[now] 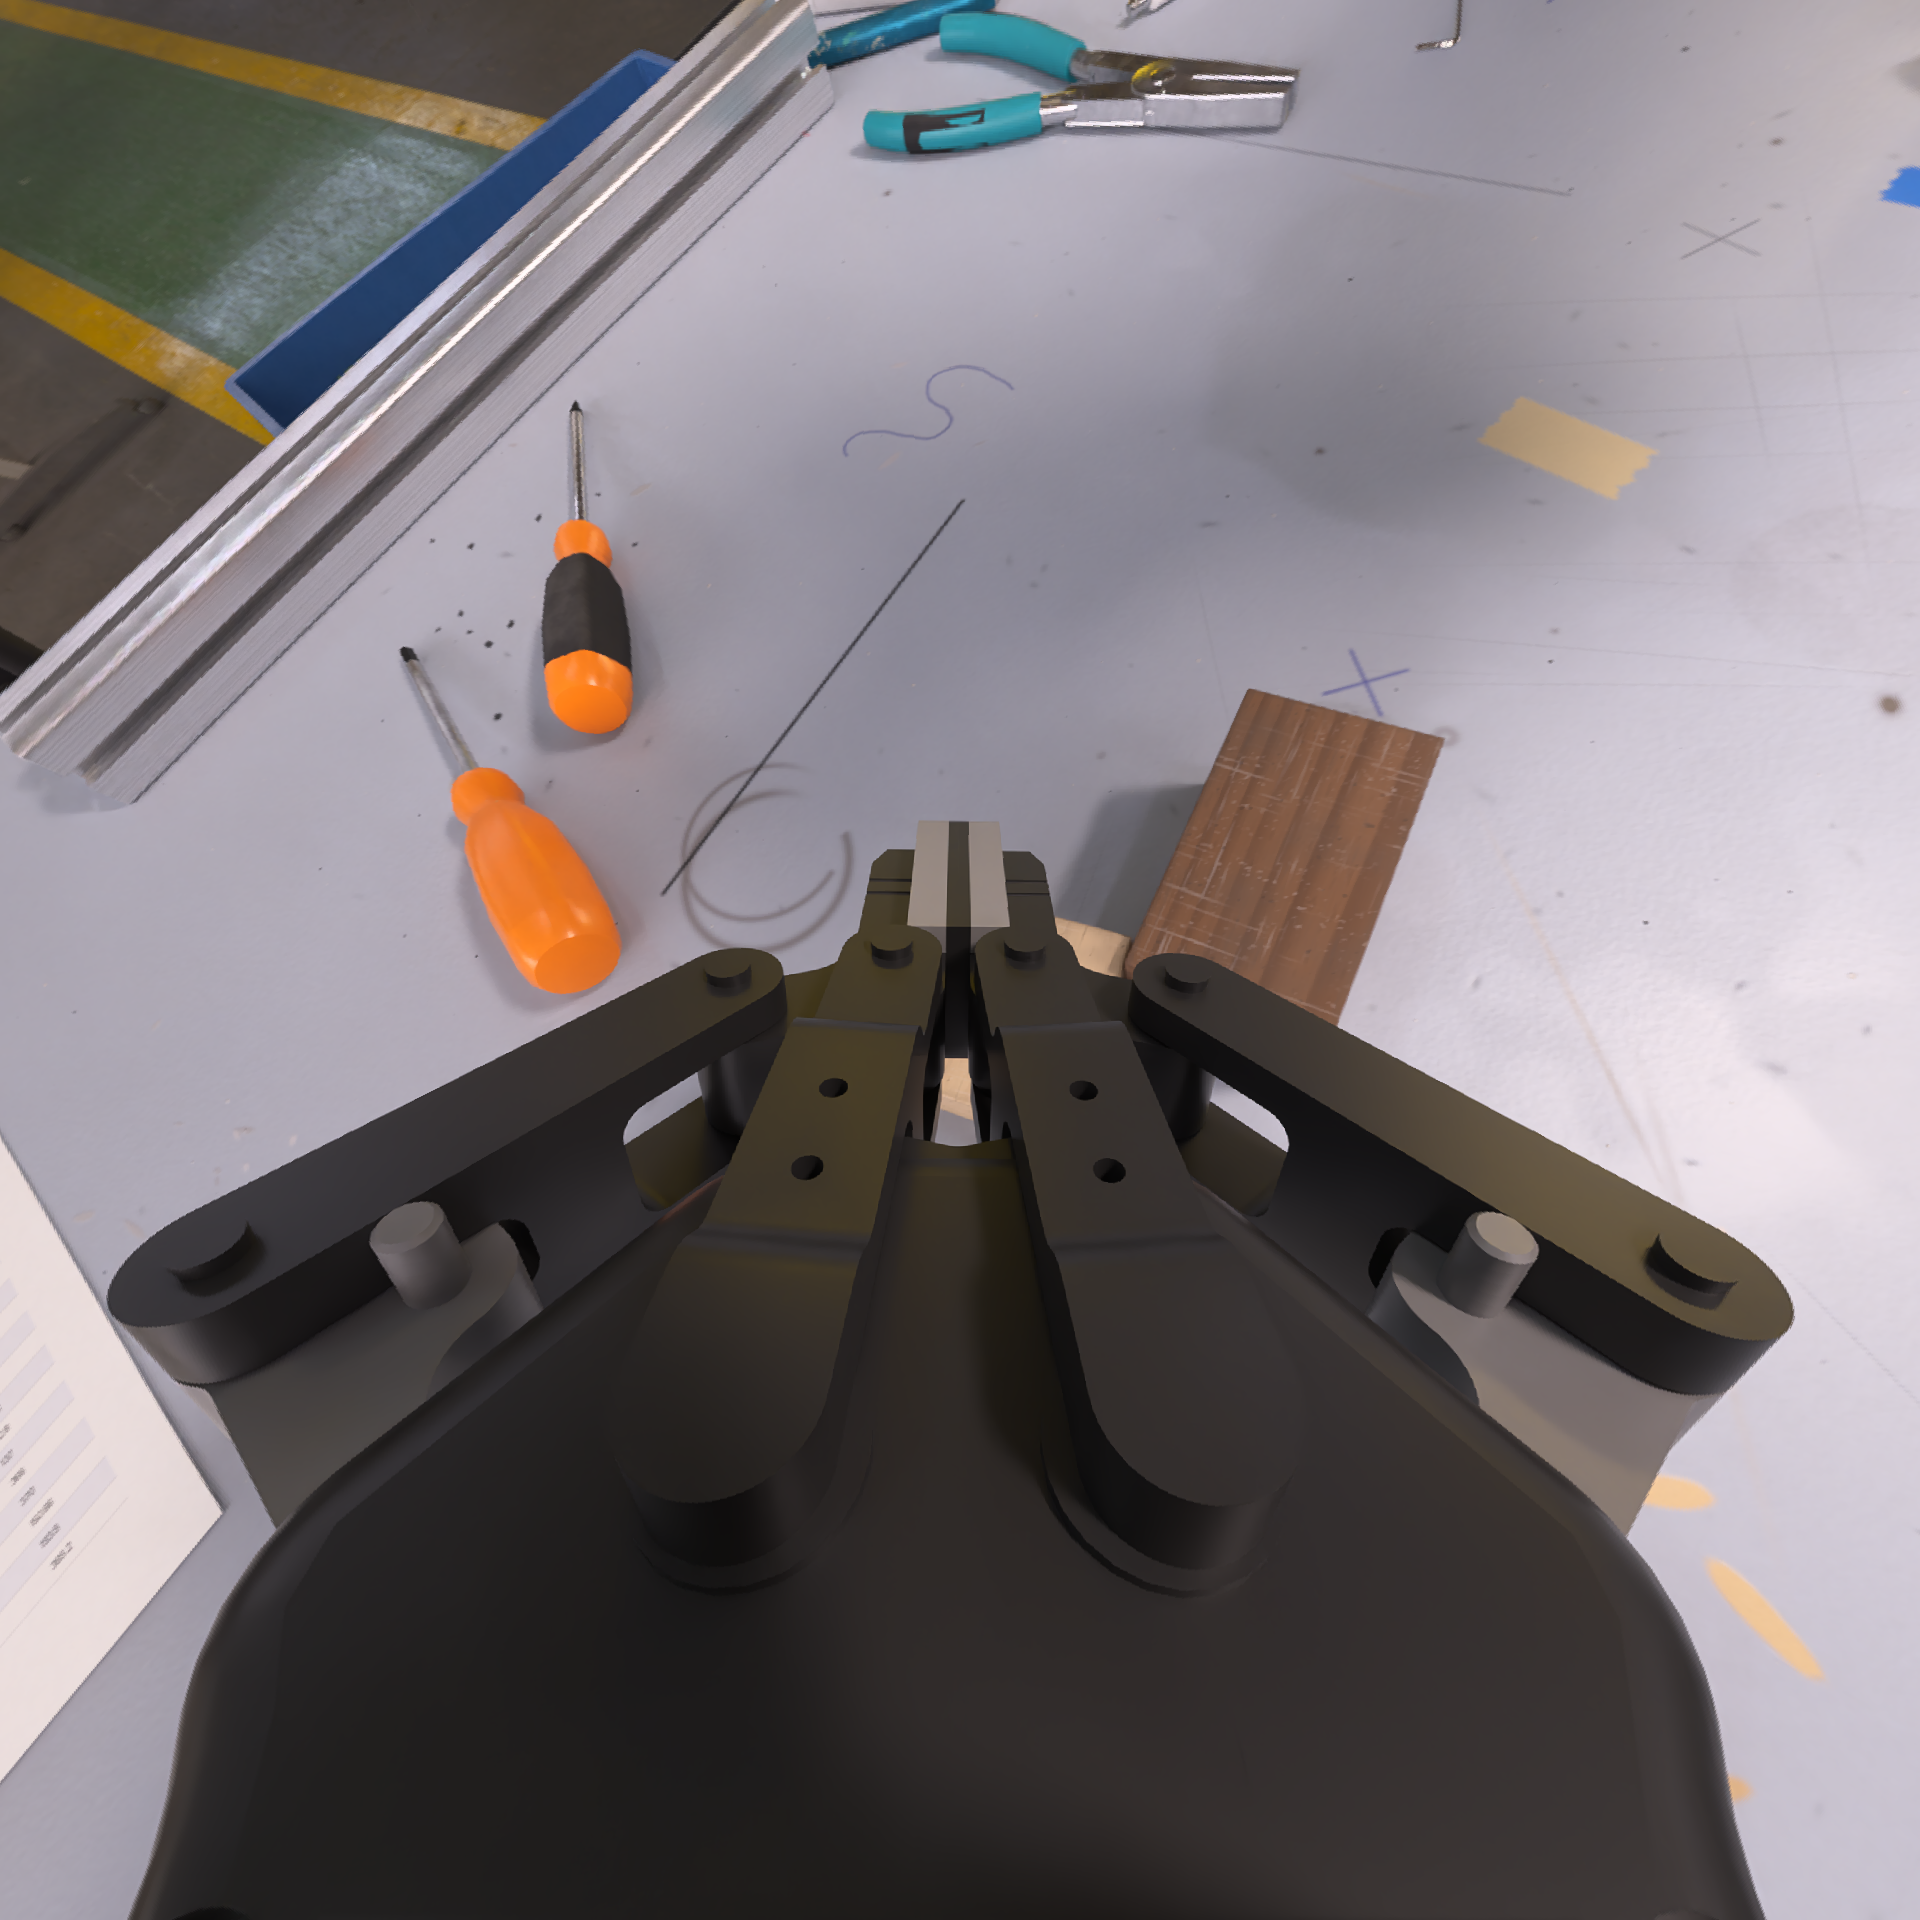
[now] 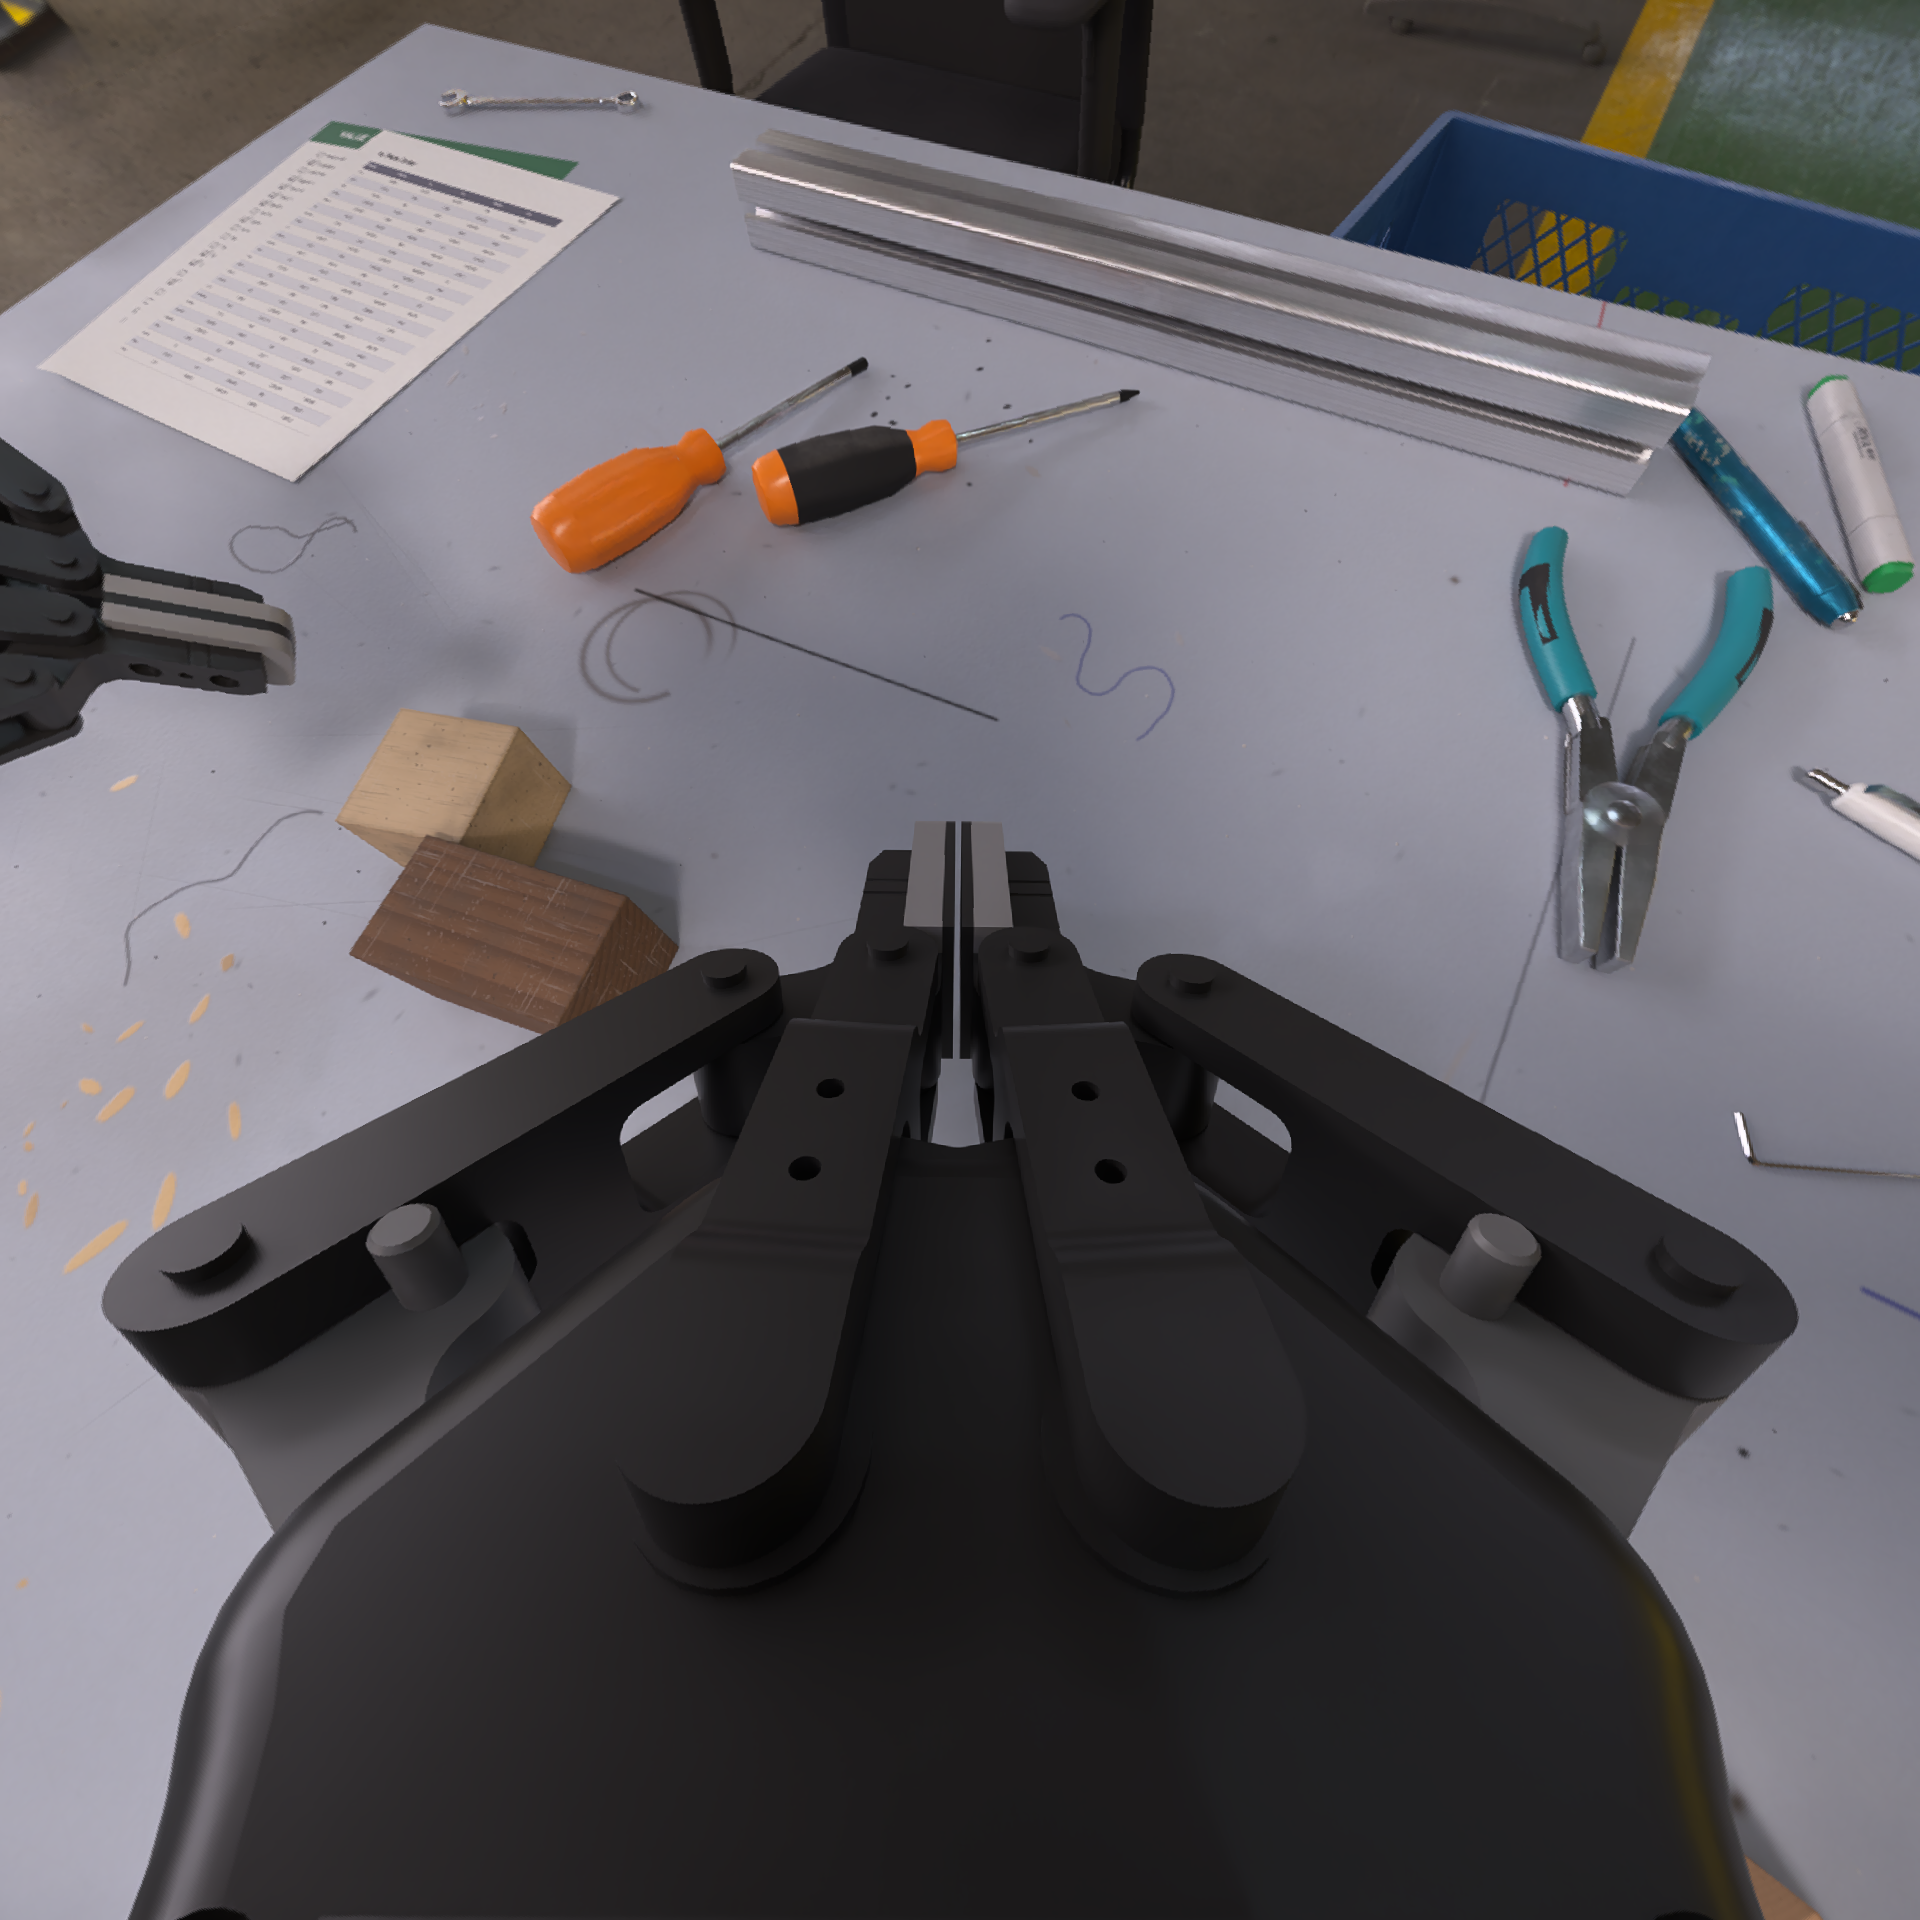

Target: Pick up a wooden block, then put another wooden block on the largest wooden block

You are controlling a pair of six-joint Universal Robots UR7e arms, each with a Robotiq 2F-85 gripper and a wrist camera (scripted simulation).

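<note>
A dark brown wooden block (image 2: pixel 509 930) lies on the grey table, touching a smaller pale cube (image 2: pixel 457 784) behind it. In the left wrist view the dark block (image 1: pixel 1294 842) sits just right of my fingers, and the pale cube (image 1: pixel 1091 948) peeks out, mostly hidden under the gripper. My left gripper (image 1: pixel 958 873) is shut and empty, above the table beside the blocks; it also shows at the left edge of the right wrist view (image 2: pixel 208 634). My right gripper (image 2: pixel 958 873) is shut and empty, to the right of the blocks.
Two orange screwdrivers (image 2: pixel 623 499) (image 2: pixel 862 468), an aluminium rail (image 2: pixel 1195 301), teal pliers (image 2: pixel 1621 748), markers (image 2: pixel 1860 488), a printed sheet (image 2: pixel 332 291), a spanner (image 2: pixel 540 101) and a hex key (image 2: pixel 1808 1158) lie around. A blue crate (image 2: pixel 1662 229) stands beyond the table edge.
</note>
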